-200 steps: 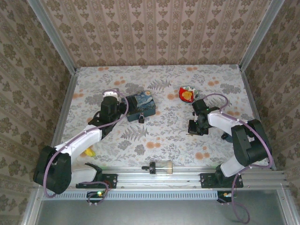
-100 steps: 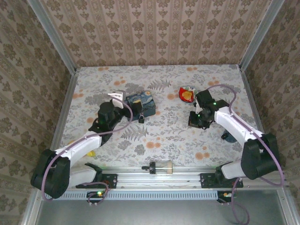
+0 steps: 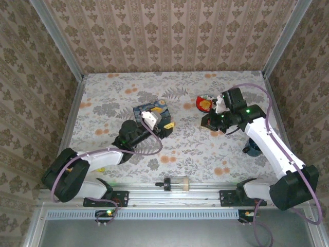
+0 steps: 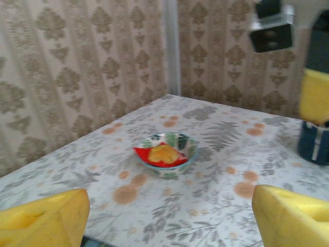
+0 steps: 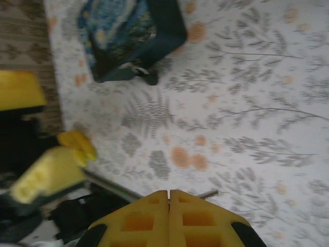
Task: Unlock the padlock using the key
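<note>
padlock (image 5: 147,77): small, black | key (image 5: 208,194): thin stub clenched in right end effector (image 5: 169,195) | left end effector (image 4: 169,218) released

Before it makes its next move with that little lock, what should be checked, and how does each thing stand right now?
1. Grip on the key: ok; the right tool is shut, a thin metal tip poking out beside it.
2. Sight of the padlock: ok; it lies right by the blue box.
3. Padlock steadied: not ok; the left tool is open, nothing between its fingers.
4. Key at the padlock: not ok; they are well apart.
5. Keyhole facing the key: cannot tell.
</note>
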Controlling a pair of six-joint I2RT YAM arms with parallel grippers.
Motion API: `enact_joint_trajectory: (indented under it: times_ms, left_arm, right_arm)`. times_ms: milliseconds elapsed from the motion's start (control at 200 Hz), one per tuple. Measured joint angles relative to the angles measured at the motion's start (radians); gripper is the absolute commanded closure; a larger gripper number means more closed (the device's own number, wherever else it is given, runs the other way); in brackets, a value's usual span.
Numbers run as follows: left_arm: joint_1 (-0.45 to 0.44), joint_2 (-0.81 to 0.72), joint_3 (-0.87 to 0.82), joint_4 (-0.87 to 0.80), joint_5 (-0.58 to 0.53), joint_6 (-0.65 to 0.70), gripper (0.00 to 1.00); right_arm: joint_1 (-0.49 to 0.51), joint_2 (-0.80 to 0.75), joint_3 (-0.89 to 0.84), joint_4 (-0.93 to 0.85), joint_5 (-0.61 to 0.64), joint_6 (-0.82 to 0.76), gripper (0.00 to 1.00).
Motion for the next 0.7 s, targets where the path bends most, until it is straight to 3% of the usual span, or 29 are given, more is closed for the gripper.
enact_joint_trajectory:
  times_ms: [250, 700]
  left_arm:
    - [-0.051, 0.117, 0.069, 0.051, 0.079, 0.034, 0.29]
    - [-0.119, 0.288, 0.178, 0.137, 0.178, 0.016, 0.39]
  right_arm:
    - [0.001, 0.000, 0.026, 0.098, -0.114, 0.091, 1.00]
    - [0.014, 0.001, 0.046, 0.143, -0.145, 0.119, 1.00]
